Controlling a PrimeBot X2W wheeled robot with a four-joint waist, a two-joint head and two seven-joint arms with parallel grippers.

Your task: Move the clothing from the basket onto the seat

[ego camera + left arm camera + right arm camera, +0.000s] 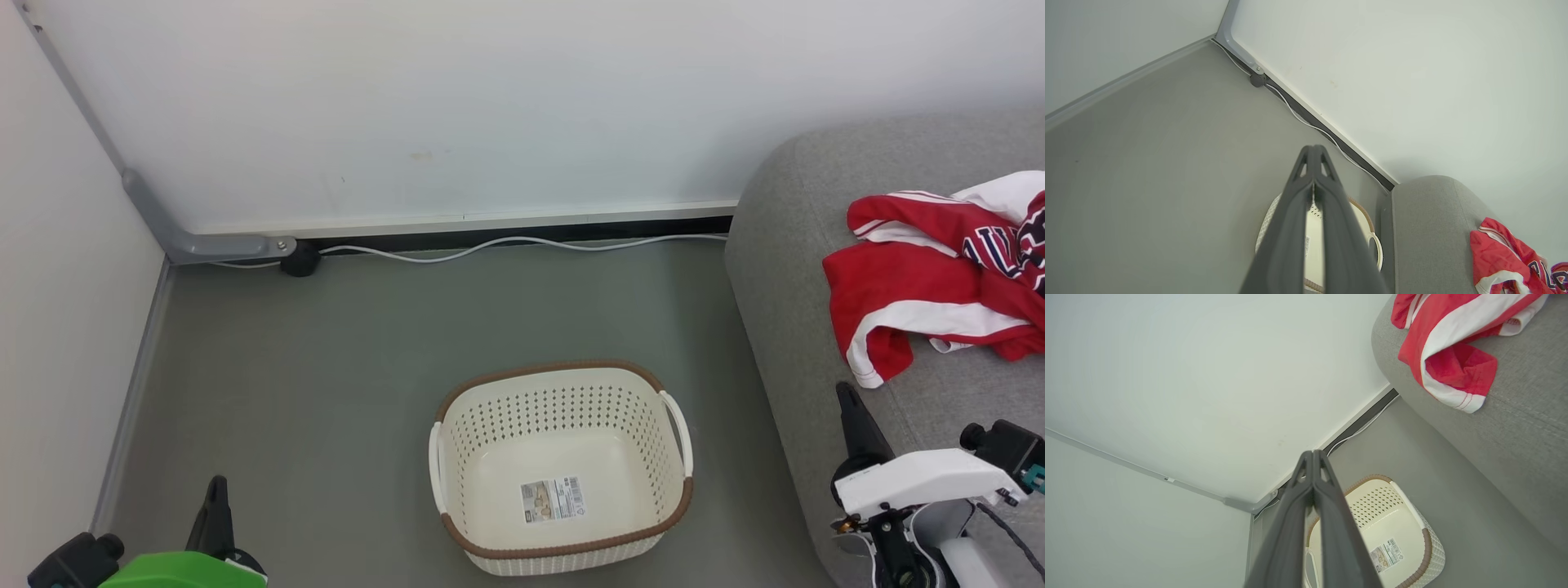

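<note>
My left pincer [216, 488] is closed tight right to the tip, with nothing caught in it, and it hangs above the grey floor [310, 367]. My right pincer [843, 392] is closed the same way and holds nothing; its tip shows against the near edge of the sofa [796, 245]. The basket [563, 369] stands upright on the floor between the two pincers, ahead and to the right of the left one and to the left of the right one, apart from both. Its bare bottom shows a small label [553, 500]. The clothes [914, 282] lie in a rumpled red-and-white heap on the sofa, just beyond the right pincer's tip and a little to its right, not touching it. Far past both pincers a white cable [506, 242] runs along the foot of the wall [490, 106].
</note>
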